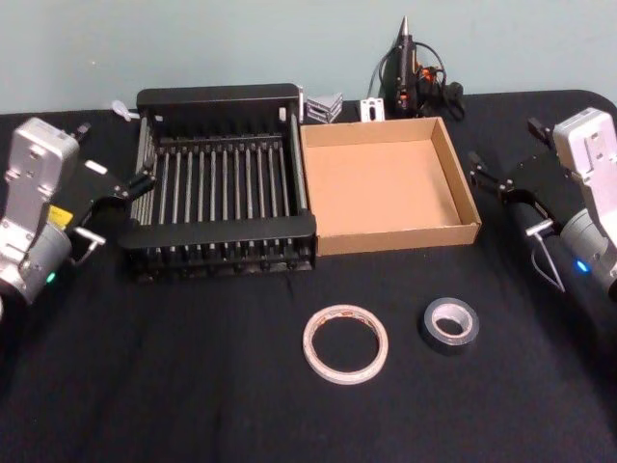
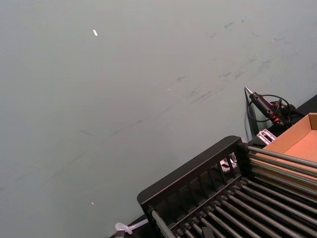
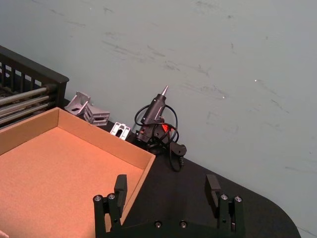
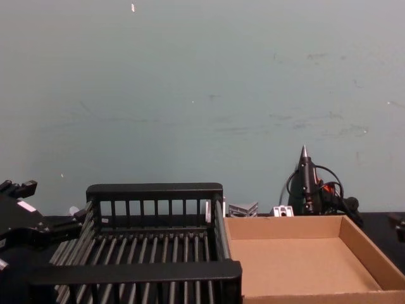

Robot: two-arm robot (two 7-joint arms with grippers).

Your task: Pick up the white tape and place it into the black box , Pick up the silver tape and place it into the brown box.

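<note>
The silver tape (image 1: pixel 449 323), a small thick roll with grey sides, lies on the black cloth near the front, right of centre. Just to its left lies the white tape (image 1: pixel 345 343), a wide flat translucent ring. Behind them the black box (image 1: pixel 217 96) and the brown box (image 1: pixel 400 236) stand side by side, both with nothing inside. My left gripper (image 1: pixel 135 185) hovers open at the crate's left wall. At the cardboard tray's right wall, my right gripper (image 1: pixel 482 174) hangs open, and its fingers (image 3: pixel 120 186) stand wide apart with nothing between them.
A black glue gun (image 1: pixel 405 63) with a coiled cord stands behind the brown box. Small metal brackets (image 1: pixel 326 104) lie beside it, behind the crate's far right corner. A grey-green wall closes off the back, and black cloth stretches across the front around the tapes.
</note>
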